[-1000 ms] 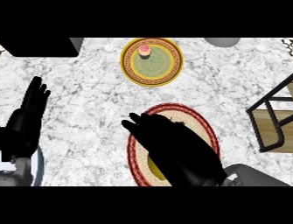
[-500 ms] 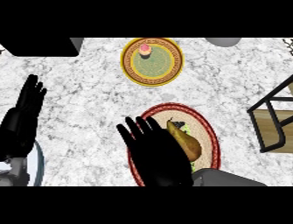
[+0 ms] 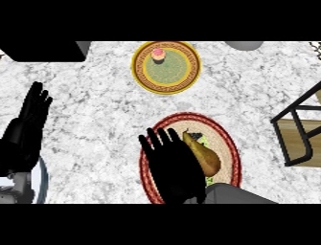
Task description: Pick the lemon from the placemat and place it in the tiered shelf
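A yellow-brown, pear-shaped fruit point(image 3: 202, 154) lies on the oval woven placemat point(image 3: 232, 152) with a red rim, low in the middle of the head view. My right hand point(image 3: 170, 165) is open, its straight fingers spread over the mat's left half, right beside the fruit on its left. Whether it touches the fruit I cannot tell. The tiered shelf point(image 3: 299, 116), a black frame with wooden boards, stands at the right edge. At the left edge my left hand point(image 3: 25, 129) rests open, fingers up.
A yellow plate point(image 3: 137, 72) holding a small cupcake point(image 3: 158, 54) sits at the back centre. A dark block point(image 3: 39, 50) is at the back left and a grey round object point(image 3: 244, 45) at the back right. Marble counter lies between mat and shelf.
My right hand has shifted left and back off the mat's middle, uncovering the fruit that it hid one second ago. The left hand has hardly moved.
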Available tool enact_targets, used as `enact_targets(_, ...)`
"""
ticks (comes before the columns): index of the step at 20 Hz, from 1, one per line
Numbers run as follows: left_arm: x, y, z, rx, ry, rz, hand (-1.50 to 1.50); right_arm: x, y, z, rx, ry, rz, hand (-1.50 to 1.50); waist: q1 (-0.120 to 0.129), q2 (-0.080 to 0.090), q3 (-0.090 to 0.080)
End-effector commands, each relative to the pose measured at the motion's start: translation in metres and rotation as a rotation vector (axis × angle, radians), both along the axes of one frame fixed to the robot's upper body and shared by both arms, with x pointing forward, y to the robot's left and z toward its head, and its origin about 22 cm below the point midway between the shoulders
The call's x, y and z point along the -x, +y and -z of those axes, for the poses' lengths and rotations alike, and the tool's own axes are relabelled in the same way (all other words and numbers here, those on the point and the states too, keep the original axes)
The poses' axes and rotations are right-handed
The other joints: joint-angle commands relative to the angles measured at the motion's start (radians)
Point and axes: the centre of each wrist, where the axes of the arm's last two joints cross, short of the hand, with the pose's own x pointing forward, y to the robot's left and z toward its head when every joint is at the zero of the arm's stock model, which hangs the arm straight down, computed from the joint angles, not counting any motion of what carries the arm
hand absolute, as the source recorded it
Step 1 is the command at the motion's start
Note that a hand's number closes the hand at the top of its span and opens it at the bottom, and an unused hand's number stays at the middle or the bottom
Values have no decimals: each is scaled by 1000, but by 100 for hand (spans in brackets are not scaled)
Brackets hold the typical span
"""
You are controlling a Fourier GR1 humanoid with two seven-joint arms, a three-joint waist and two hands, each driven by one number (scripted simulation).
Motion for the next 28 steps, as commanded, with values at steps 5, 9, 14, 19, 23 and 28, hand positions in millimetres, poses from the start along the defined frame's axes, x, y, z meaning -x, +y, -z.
enact_targets(5,-4,-18,2,2,4,0,0,14,-14,30,69,24,66,-150,-4,1,1)
enact_targets(9,-7,-19,3,27,3,5,0,-12,-3,35,89,46,62,-150,0,2,0)
enact_targets(14,-13,-1,0,6,13,-14,0,-6,-19,53,28,20,75,-150,-2,2,0)
enact_targets(19,-5,-12,19,-11,-5,9,0,-8,-18,69,23,19,44,-150,-1,2,0)
enact_targets(23,-16,-17,0,2,13,20,0,-5,8,79,25,33,43,-150,0,2,0)
enact_targets(28,-3,-6,9,3,19,18,0,-19,-5,103,48,69,69,-150,2,2,0)
